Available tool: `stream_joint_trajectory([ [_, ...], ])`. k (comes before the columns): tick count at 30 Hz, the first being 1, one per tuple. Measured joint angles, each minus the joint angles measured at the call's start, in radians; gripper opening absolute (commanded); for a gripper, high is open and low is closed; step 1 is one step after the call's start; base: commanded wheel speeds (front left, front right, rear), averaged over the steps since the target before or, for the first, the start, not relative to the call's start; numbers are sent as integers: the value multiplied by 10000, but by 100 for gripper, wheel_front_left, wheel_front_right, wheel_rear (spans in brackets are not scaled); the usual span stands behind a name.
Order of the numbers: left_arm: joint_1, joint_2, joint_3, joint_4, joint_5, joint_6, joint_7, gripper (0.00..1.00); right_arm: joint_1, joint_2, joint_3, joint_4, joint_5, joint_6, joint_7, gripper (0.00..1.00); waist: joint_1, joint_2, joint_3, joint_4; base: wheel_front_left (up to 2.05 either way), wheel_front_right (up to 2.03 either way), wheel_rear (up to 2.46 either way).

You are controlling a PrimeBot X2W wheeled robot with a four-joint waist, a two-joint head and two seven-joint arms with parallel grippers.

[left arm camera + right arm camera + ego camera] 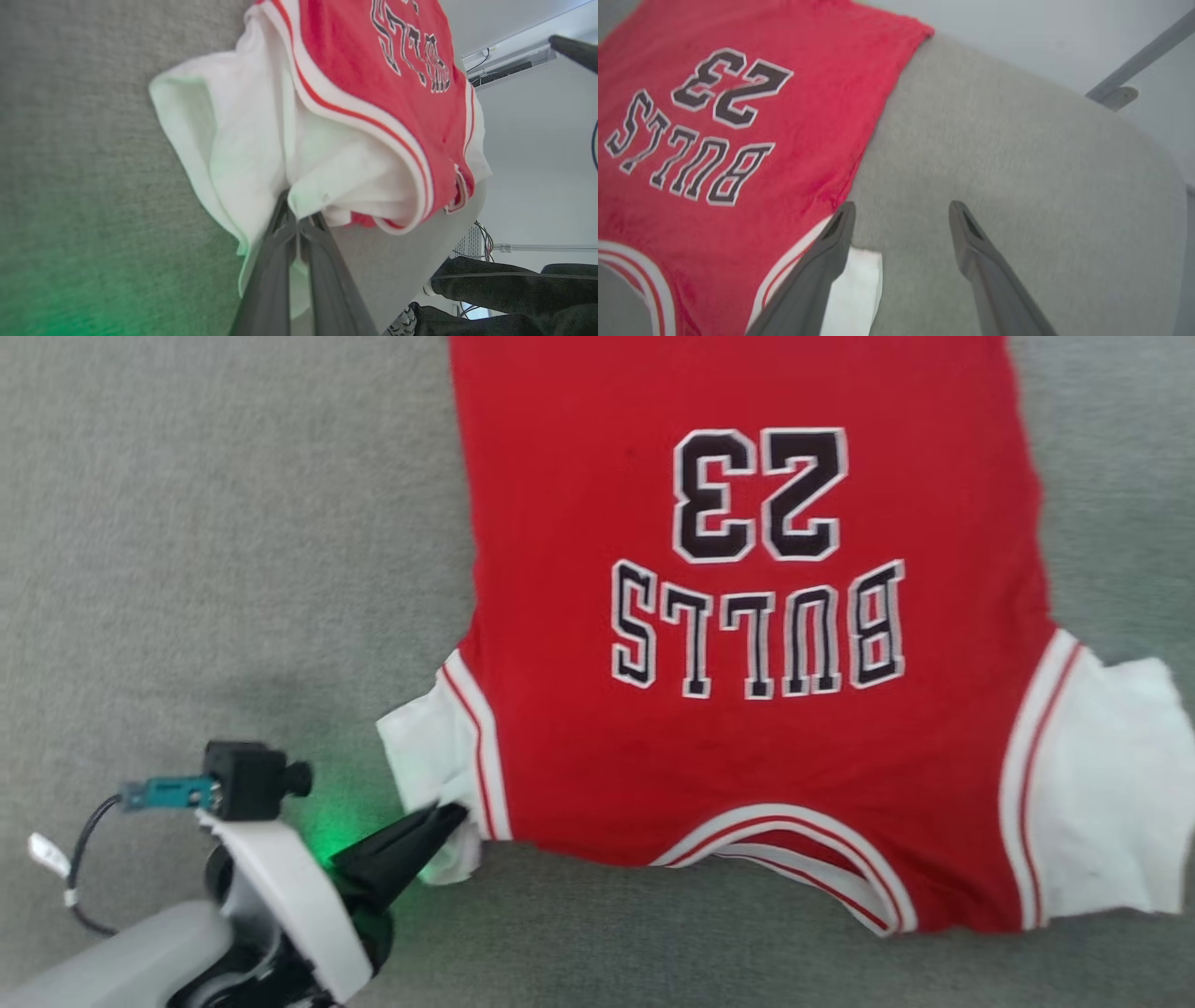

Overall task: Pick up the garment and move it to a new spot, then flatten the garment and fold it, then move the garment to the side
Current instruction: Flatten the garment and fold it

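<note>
Garment, at the fingers: the garment [747, 709] is pinched by one white sleeve [243, 140], and the cloth bunches into folds right at the fingertips.
Left gripper: the left gripper [450, 817] sits at 7 o'clock in the head view, with its two dark fingers pressed together on the lower corner of that sleeve.
Right gripper: the right gripper [902, 207] has its fingers spread wide with nothing between them. In its own view one finger crosses the striped trim and the other sleeve [857, 289] toward 7 o'clock, and the second finger is over bare surface. I cannot tell whether either tip touches down.
Garment, the lie: it is spread front-up. From the head view "23" and "BULLS" read upside down, the neckline is at 6 o'clock, the hem runs off at 12 o'clock, and the sleeves are at 8 and 4 o'clock.
Surface: a grey surface [187, 523] with a felt-like look lies under everything.
Glow: a green glow [336, 821] falls on the surface just beside the left gripper.
Beyond: at 4 o'clock in the left wrist view, past the surface's edge, are a person's dark trouser legs [514, 284] and a shoe.
</note>
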Motion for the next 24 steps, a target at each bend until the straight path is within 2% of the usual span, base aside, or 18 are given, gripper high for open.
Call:
stream_joint_trajectory([
  [4,-524,-349,-163,-176,318,2,0,0,-3101,75,750,1580,-848,0,203,100,0,0,488,458,0,0,0],
  [5,-524,-349,-163,-176,318,2,0,0,-3101,75,750,1580,-848,0,203,100,0,0,488,458,0,0,0],
  [6,-726,-456,-232,-215,464,0,-86,0,-4566,267,1452,2614,-1390,0,451,100,0,0,787,706,0,0,0],
  [7,-726,-456,-232,-215,464,0,-86,0,-4566,267,1452,2614,-1390,0,451,100,0,0,787,706,0,0,0],
  [10,-1058,-545,-374,-370,633,-10,-180,0,-6748,708,2290,4422,-2322,0,1051,100,0,0,1323,1032,0,0,0],
  [15,-1641,-869,-637,-529,784,-90,-353,0,-9726,1281,3137,7116,-3919,0,1799,100,0,1,2121,1723,0,0,0],
  [20,-2088,-1216,-888,-631,872,-138,-585,0,-11101,1593,3517,9146,-4502,-2,2698,100,0,1,2754,2501,0,0,0],
  [24,-2211,-1300,-980,-686,947,-150,-719,0,-11530,1465,3651,9494,-4523,-2,3039,100,0,1,3019,2712,0,0,0],
])
